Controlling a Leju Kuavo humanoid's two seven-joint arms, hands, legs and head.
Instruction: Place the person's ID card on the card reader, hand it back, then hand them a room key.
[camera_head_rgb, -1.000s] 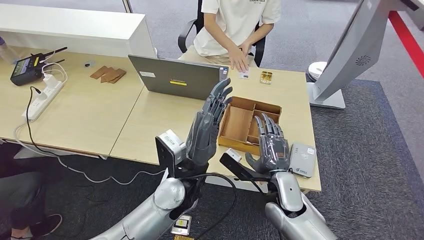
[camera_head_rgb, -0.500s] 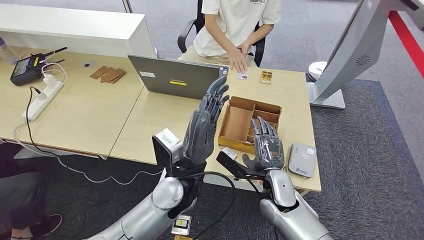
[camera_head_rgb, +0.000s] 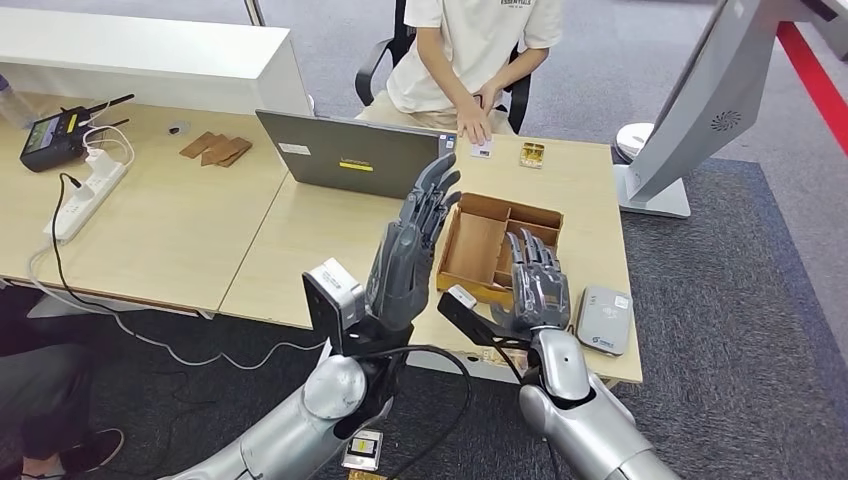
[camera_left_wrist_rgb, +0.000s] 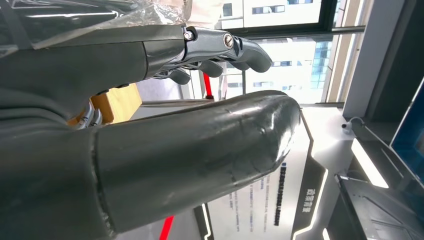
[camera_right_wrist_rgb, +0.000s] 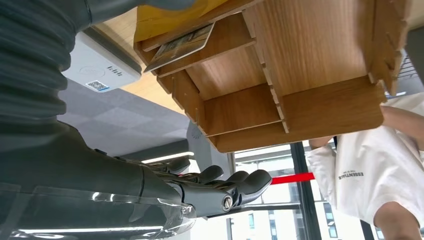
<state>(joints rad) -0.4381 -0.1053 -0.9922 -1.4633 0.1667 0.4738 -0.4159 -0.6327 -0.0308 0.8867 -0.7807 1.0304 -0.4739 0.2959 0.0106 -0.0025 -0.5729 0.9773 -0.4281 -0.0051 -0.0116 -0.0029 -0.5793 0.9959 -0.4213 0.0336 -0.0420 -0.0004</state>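
Note:
A small white ID card (camera_head_rgb: 484, 148) lies at the table's far edge, with the person's hand (camera_head_rgb: 470, 124) resting beside it. The grey card reader (camera_head_rgb: 604, 319) sits near the front right corner and also appears in the right wrist view (camera_right_wrist_rgb: 97, 67). A wooden compartment tray (camera_head_rgb: 478, 243) stands mid-table, and a card (camera_right_wrist_rgb: 180, 45) lies in one of its compartments. My left hand (camera_head_rgb: 410, 250) is raised over the table left of the tray, fingers straight and apart, holding nothing. My right hand (camera_head_rgb: 535, 287) hovers at the tray's near edge, fingers spread and empty.
An open laptop (camera_head_rgb: 350, 152) stands behind my left hand. A small gold object (camera_head_rgb: 532, 153) lies near the ID card. A power strip (camera_head_rgb: 88, 190) and a black device (camera_head_rgb: 55, 133) are far left. A white kiosk base (camera_head_rgb: 655, 190) stands off the table's right end.
My right hand has drifted slightly left and forward toward the tray's near edge. My left hand has barely shifted. The person's hand stays by the ID card.

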